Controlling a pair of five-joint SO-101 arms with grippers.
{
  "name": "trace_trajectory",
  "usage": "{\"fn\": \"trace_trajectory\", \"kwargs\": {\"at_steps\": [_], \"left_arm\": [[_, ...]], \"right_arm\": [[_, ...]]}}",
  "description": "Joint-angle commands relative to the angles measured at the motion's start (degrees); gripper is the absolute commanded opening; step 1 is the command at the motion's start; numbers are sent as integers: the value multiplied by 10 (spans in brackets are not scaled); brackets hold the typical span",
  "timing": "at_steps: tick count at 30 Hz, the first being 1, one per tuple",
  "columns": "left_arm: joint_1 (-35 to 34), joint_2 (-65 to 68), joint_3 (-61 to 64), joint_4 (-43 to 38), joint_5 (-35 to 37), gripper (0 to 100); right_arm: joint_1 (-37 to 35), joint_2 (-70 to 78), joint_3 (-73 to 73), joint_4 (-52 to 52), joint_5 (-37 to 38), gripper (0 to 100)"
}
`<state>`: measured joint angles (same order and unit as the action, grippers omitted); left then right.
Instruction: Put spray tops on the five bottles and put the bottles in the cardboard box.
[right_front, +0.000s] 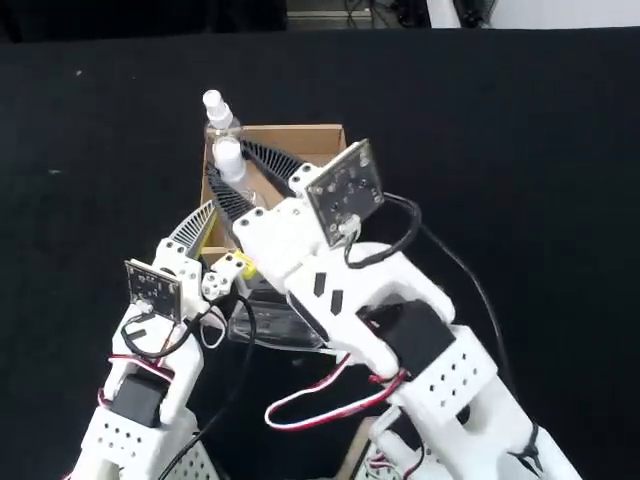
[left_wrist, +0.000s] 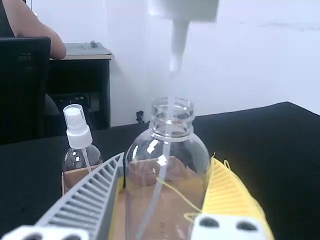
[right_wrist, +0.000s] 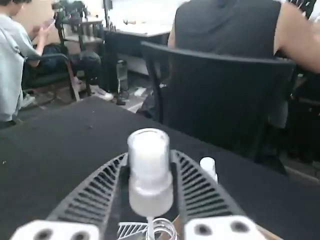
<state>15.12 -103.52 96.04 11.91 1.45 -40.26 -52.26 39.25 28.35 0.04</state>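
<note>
A clear open-necked bottle (left_wrist: 167, 170) stands upright between the grey and yellow fingers of my left gripper (left_wrist: 167, 165), which is shut on its body. Straight above it my right gripper (right_wrist: 148, 160) is shut on a white spray top (right_wrist: 148, 172). The top's thin tube hangs down into the bottle's neck (right_wrist: 160, 231). In the high view that spray top (right_front: 229, 160) is over the left part of the cardboard box (right_front: 305, 138). A second bottle (right_front: 216, 112) with its spray top on stands upright at the box's far left corner.
Black cloth covers the table (right_front: 520, 150) around the box. Clear plastic (right_front: 262, 315), possibly more bottles, shows under the arms near the front. A black chair (right_wrist: 225, 95) with a seated person is beyond the table's far edge.
</note>
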Motion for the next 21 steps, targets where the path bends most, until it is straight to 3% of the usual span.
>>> {"fn": "trace_trajectory", "kwargs": {"at_steps": [1, 9, 14, 17, 21], "left_arm": [[3, -10, 13, -11, -6, 30], [3, -10, 13, -11, -6, 30], [3, -10, 13, -11, -6, 30], [3, -10, 13, -11, -6, 30], [3, -10, 13, -11, -6, 30]], "right_arm": [[-14, -1, -7, 2, 3, 199], [-12, -41, -86, 67, 3, 155], [45, -130, -123, 138, 3, 25], [95, -152, -98, 140, 3, 23], [65, -139, -33, 109, 3, 20]]}}
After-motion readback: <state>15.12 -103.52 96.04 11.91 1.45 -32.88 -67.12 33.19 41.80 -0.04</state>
